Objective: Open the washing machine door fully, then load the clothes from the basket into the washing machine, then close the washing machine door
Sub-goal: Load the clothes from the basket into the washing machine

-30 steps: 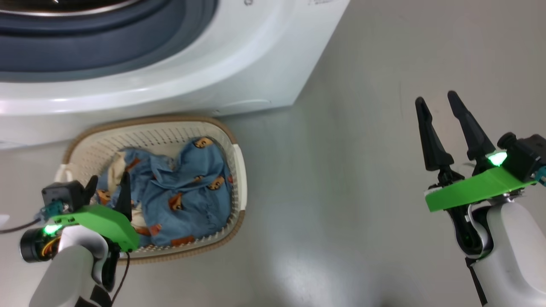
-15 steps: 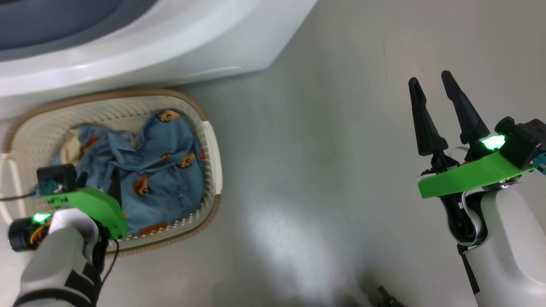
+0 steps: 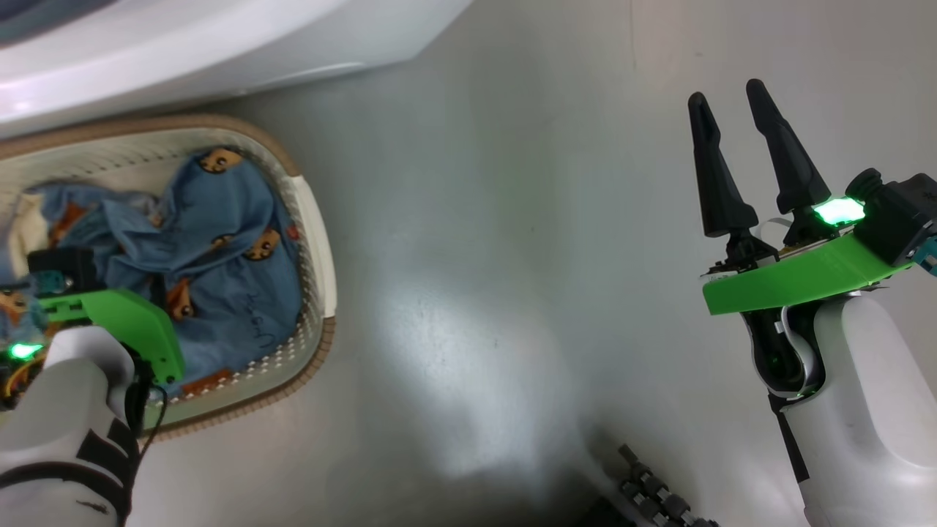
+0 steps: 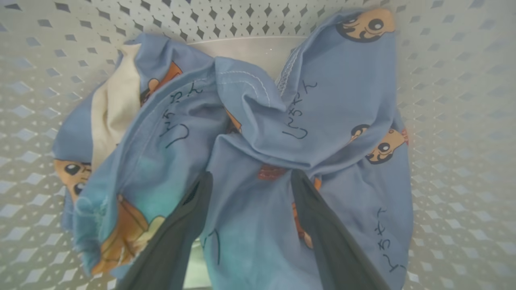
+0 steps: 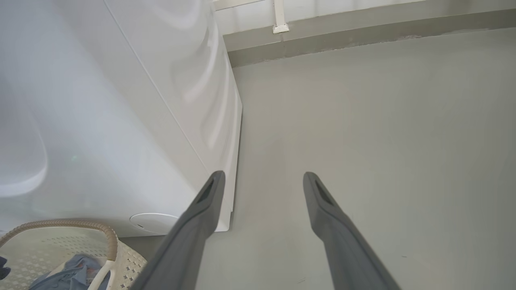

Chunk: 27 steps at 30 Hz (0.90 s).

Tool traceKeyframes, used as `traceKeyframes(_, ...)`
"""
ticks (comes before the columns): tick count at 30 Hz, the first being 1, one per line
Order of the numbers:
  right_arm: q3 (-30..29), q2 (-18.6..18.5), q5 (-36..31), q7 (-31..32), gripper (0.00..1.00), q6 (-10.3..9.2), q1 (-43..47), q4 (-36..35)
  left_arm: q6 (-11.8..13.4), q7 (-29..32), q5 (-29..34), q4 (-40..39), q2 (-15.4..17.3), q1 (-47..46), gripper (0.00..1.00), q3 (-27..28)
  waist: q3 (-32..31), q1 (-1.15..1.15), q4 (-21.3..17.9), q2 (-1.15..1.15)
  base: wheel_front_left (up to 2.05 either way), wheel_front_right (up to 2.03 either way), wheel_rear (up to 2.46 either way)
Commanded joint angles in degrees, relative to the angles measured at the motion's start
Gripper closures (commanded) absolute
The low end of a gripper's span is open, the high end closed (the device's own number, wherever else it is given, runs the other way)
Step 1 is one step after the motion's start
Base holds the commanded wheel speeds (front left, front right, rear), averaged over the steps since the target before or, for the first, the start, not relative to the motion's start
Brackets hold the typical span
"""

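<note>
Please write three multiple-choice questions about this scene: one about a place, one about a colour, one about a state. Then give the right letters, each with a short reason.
1. In the head view, the basket lies:
A. at the right
B. in the middle
C. at the left

2. The clothes are mainly:
A. light blue
B. red
C. black

3. The left gripper is:
A. shut on the clothes
B. open
C. shut on the basket

Answers:
1 C: the basket runs off that view's left edge.
2 A: the fabric is light blue with orange-brown figures.
3 B: in the left wrist view its fingers stand apart over the clothes.
</note>
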Motion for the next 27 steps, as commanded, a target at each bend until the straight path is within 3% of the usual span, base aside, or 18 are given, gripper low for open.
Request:
traceKeyframes(1,1.0,0.3,0.6,-0.7,0.0,0.09,0.9,-1.5,1.0,0.2,0.8,0.1,2.5,0.3,0.0,0.7,1.8,0.0,-1.3,0.0,0.0,0.0,0.0)
traceKeyframes(10,0.6,0.6,0.7,-0.7,0.0,0.09,0.6,-1.9,4.5,7.6,1.1,0.8,3.2,0.2,0.0,-0.4,3.2,0.0,-1.8,0.0,0.0,0.0,0.0)
traceKeyframes(16,0.9,0.9,1.1,-0.7,0.0,0.09,0.4,-2.2,3.0,14.9,1.0,0.9,3.5,0.4,0.0,-1.6,3.7,0.0,-2.1,0.0,0.0,0.0,0.0)
traceKeyframes(20,0.9,0.8,1.0,-0.7,0.0,0.09,0.4,-2.5,2.5,15.6,0.5,0.9,3.6,-0.4,0.0,-1.6,4.1,0.0,-2.2,0.0,0.0,0.0,0.0)
traceKeyframes(22,1.0,0.7,1.0,-0.7,0.0,0.09,0.4,-2.4,2.2,16.5,0.4,0.9,3.5,-0.6,0.79,-1.8,4.1,0.0,-2.3,0.0,0.0,0.0,0.0)
traceKeyframes(23,1.0,0.6,0.9,-0.7,0.0,0.09,0.4,-2.4,2.2,17.0,0.5,0.9,3.3,-0.6,1.0,-2.0,4.0,0.0,-2.4,0.0,0.0,0.0,0.0)
traceKeyframes(27,1.1,0.8,0.9,-0.7,0.0,0.09,0.1,-2.3,2.3,15.5,0.1,0.9,2.6,-0.5,1.0,-2.2,3.0,0.0,-2.4,0.0,0.0,0.0,0.0)
